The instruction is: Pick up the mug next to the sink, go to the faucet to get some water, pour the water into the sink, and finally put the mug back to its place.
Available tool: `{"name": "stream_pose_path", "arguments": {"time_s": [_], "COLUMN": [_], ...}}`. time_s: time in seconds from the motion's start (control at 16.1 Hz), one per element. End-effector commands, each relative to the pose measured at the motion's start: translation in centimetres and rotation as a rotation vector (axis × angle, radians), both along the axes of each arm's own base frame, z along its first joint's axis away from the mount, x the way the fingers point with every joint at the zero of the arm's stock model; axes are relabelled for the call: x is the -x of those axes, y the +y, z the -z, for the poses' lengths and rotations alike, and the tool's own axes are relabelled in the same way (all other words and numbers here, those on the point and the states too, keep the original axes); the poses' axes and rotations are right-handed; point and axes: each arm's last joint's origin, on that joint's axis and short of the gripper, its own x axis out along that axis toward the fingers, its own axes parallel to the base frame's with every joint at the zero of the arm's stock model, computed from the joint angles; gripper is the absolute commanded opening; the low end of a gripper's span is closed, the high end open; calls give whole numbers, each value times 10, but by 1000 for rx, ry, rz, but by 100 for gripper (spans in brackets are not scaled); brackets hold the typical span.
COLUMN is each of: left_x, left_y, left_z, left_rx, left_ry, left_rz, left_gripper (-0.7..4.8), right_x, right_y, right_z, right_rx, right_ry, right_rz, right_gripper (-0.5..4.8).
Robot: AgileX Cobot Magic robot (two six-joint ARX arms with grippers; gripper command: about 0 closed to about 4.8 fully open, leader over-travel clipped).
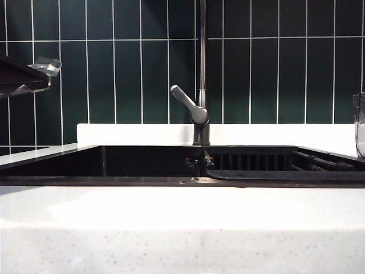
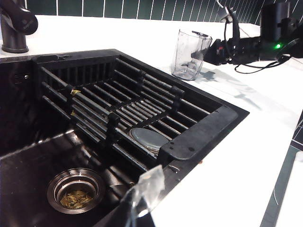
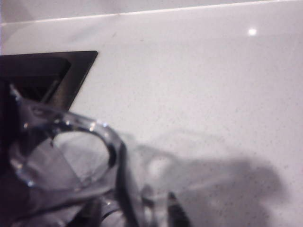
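The clear mug (image 2: 190,54) stands upright on the white counter just past the sink's far corner; only its edge (image 1: 360,123) shows in the exterior view. My right gripper (image 2: 211,49) is right beside it. In the right wrist view its blurred dark fingers (image 3: 176,208) stand apart by the mug's rim (image 3: 61,151), and the gripper (image 3: 147,204) looks open. The faucet (image 1: 201,85) rises behind the black sink (image 1: 57,180). My left gripper (image 2: 142,201) hangs shut and empty over the sink's near rim, up at the left (image 1: 34,77) in the exterior view. Water is out of view.
A slatted black rack (image 2: 118,101) fills the sink's right part, with a round metal disc (image 2: 148,138) in it. The drain strainer (image 2: 75,196) holds scraps. Cables and my right arm with a green light (image 2: 277,46) are beside the mug. Dark tiles back the counter.
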Motion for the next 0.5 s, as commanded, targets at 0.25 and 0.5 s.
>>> {"name": "stream_pose_path", "arguments": {"time_s": [0.25, 0.5], "left_x": [0, 1], "left_y": [0, -1], "left_z": [-1, -1], "left_rx": [2, 2], "left_ry": [-6, -5], "left_rz": [10, 29], "left_gripper": [-5, -5], "right_x": [9, 18], "right_y": [4, 7], "right_z": [-2, -7], "right_rx": [-11, -11], "right_ry": [27, 64], "right_rz": [2, 32], "right_gripper": [173, 173]}}
